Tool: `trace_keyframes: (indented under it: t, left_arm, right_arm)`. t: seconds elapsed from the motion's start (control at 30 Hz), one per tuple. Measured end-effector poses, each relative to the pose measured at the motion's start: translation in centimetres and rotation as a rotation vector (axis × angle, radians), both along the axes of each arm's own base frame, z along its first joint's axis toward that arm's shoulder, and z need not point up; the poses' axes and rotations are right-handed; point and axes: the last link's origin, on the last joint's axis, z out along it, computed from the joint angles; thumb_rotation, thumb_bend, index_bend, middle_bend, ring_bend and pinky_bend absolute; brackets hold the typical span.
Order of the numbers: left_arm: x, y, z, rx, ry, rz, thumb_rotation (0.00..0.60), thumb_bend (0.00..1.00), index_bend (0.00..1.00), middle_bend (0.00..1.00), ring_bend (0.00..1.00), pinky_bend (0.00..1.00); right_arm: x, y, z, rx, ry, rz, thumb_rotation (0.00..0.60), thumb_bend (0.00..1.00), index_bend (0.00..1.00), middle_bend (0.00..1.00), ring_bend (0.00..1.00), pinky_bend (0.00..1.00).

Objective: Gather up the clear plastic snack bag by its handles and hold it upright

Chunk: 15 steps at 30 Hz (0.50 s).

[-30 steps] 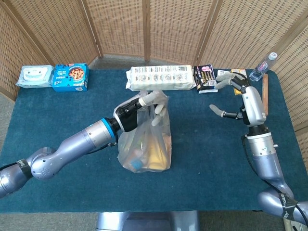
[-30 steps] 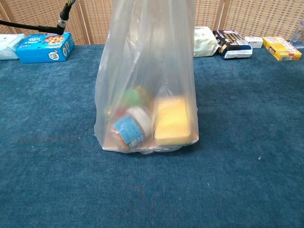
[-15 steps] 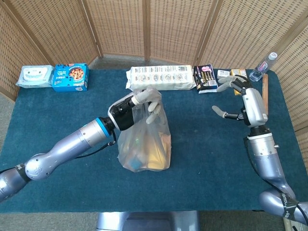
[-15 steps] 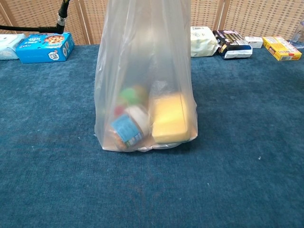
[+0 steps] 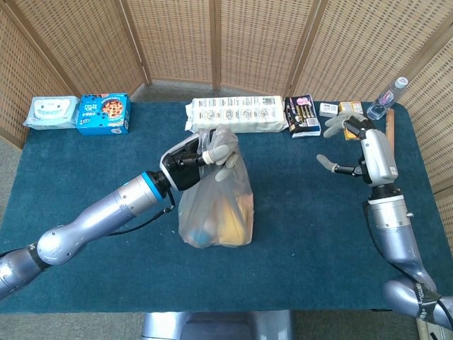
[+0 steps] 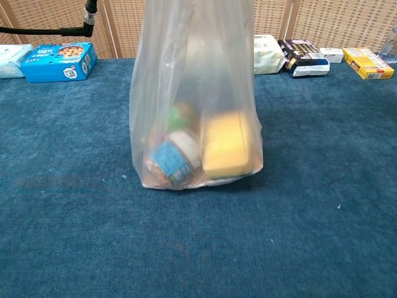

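My left hand (image 5: 212, 152) gripped the gathered top of the clear plastic snack bag (image 5: 216, 205), which hung upright just above the blue table (image 5: 304, 234) near its centre. My right hand (image 5: 347, 145) hung above the table at about three o'clock from the bag, well apart from it, fingers spread and holding nothing.

No writing on any package was sharp enough for me to read. The blue box (image 5: 103, 113) at ten o'clock showed a picture of cookies and white lettering; the long white pack (image 5: 237, 113) at twelve carried rows of print too small to tell.

The chest view showed what the head view blurred: a yellow block (image 6: 227, 144) and a blue-labelled jar (image 6: 173, 162) in the bag's bottom. It showed neither hand; only the head view did.
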Motion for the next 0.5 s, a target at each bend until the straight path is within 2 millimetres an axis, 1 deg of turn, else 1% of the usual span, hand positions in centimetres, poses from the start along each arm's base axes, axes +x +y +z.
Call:
trace_keyframes:
  t: [0.5]
  left_arm:
    - [-0.01,0.05,0.05,0.004,0.002,0.006,0.526,0.35,0.68,0.7,0.61,0.72]
  right_arm:
    - [-0.39,0.13,-0.13,0.006,0.005,-0.007,0.6,0.24,0.49,0.37,0.27,0.15]
